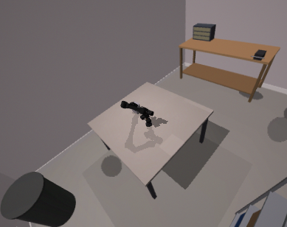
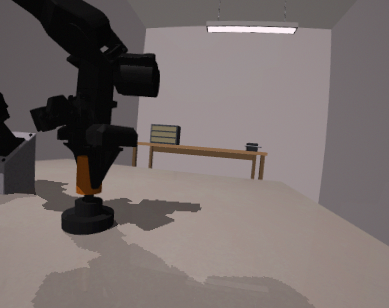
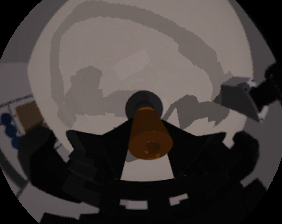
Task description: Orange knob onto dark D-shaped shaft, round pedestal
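Observation:
The orange knob (image 2: 82, 175) (image 3: 149, 131) is upright in my gripper (image 2: 90, 181) (image 3: 146, 121), which is shut on it and points down. The round dark pedestal (image 2: 87, 221) (image 3: 130, 106) stands on the table below, with a raised hub in its middle. In the exterior view a short dark piece of the shaft (image 2: 89, 197) shows between the knob's lower rim and the hub, so the knob is not against the pedestal. The knob is in line above the hub. The shaft's tip and its flat side are hidden, and I cannot tell whether the tip is inside the hole.
The pale table (image 1: 176, 107) (image 2: 269, 220) carries the arm (image 1: 139, 110). A grey angled mount (image 2: 20, 167) (image 3: 236, 97) stands to one side of the pedestal. A wooden bench (image 1: 228, 48) (image 2: 204, 150) with a drawer box (image 1: 203, 33) (image 2: 164, 134) stands far off.

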{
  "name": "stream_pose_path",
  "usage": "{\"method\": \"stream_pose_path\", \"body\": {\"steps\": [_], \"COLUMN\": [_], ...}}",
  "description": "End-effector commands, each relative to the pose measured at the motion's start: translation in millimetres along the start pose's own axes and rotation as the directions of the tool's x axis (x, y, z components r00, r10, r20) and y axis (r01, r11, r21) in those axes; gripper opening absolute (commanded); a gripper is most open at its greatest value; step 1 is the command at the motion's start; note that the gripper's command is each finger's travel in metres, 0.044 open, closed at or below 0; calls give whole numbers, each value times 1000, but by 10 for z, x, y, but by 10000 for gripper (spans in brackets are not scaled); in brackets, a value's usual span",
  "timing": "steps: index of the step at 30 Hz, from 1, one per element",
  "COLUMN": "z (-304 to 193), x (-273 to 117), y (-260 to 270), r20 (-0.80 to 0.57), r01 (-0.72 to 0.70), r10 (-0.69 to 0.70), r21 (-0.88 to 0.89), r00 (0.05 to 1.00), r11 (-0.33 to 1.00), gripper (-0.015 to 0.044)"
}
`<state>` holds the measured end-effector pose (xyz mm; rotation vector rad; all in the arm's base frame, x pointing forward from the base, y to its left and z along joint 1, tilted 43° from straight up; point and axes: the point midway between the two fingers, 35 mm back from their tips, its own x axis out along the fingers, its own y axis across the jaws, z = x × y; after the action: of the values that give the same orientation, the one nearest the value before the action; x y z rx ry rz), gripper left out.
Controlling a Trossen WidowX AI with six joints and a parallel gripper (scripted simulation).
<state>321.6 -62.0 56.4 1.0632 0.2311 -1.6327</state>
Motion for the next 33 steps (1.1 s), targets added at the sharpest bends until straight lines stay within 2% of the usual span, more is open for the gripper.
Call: {"method": "stream_pose_path", "body": {"steps": [1,11,24,33], "z": [0,1,7,4], "x": [4,7,113,136], "y": [3,6,2,2], "r20": [1,1,1,-3], "r01": [-2,-2,-2,0], "r10": [2,2,2,0], "r21": [1,-55,67,46], "r00": [1000,1000,1000,1000], "r11": [1000,998,998,999], "gripper": [0,0,0,0]}}
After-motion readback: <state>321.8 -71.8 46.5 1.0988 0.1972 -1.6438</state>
